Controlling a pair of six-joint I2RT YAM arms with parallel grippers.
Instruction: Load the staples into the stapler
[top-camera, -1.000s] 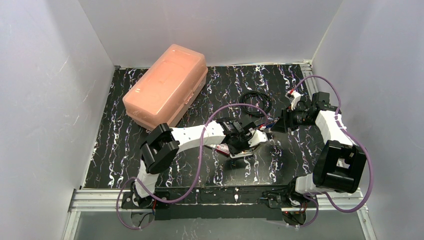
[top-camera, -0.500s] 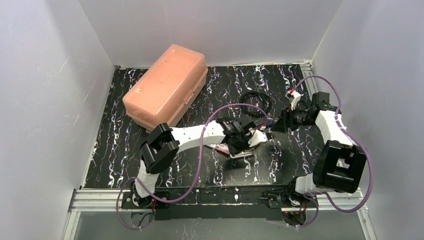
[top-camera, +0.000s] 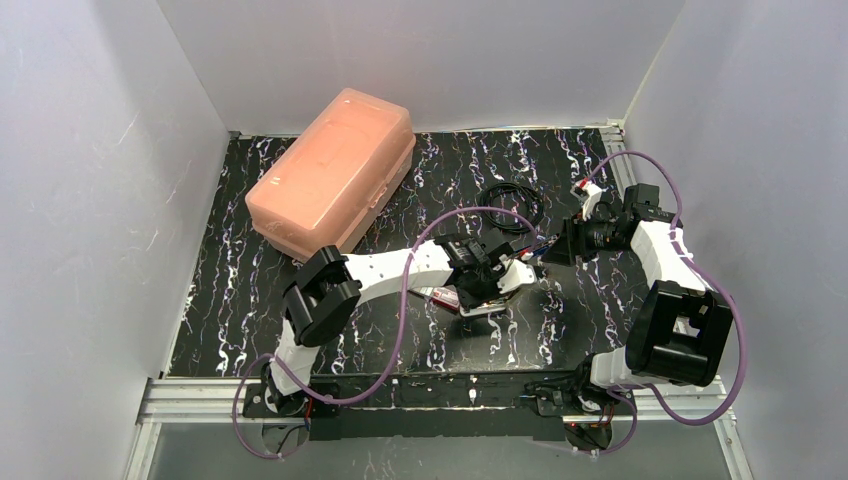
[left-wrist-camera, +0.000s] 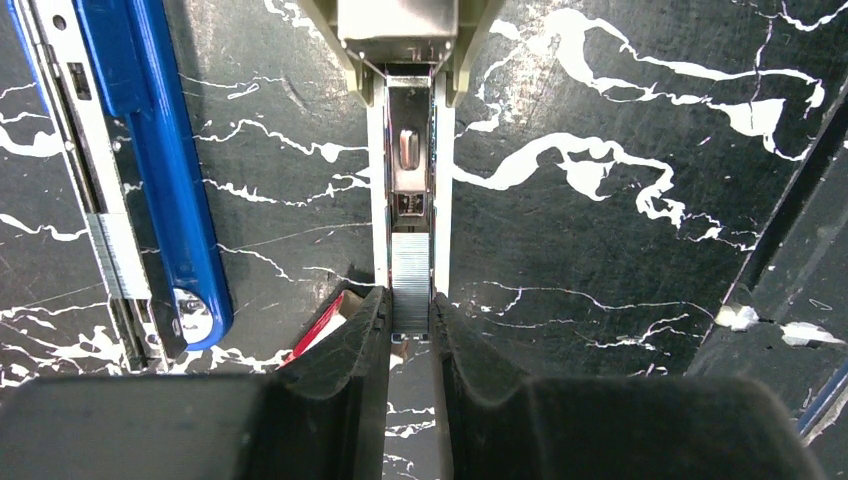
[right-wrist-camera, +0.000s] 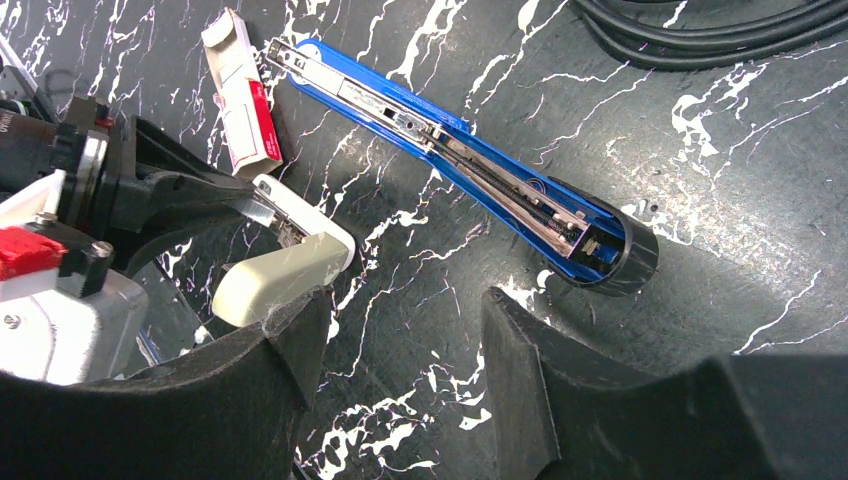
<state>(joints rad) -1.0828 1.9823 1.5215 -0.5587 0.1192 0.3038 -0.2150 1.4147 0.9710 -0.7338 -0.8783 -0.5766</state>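
**Staple strip entering the magazine; stapler not yet closed**

The black white-veined marbled bench (top-camera: 600, 300) carries everything. The blue metal-railed stapler (right-wrist-camera: 450, 140), opened out flat, serves as landmark. The large salmon-pink plastic case (top-camera: 335, 170) stands well apart from it, at the far left.

The right claw (right-wrist-camera: 400, 300) hovers near the blue stapler's black rounded end, released and empty. The left claw (left-wrist-camera: 410, 300) is just beside the blue stapler, clenched on the grey metal strip of staples (left-wrist-camera: 410, 270). That strip lies in the open channel of a cream plastic stapler (right-wrist-camera: 285, 270).

The small pink-red cardboard box of staples (right-wrist-camera: 240, 95) lies near the blue stapler's open tip.

Judged progress: a strip is out and aligned. Seating it fully, releasing it and closing the stapler remain.
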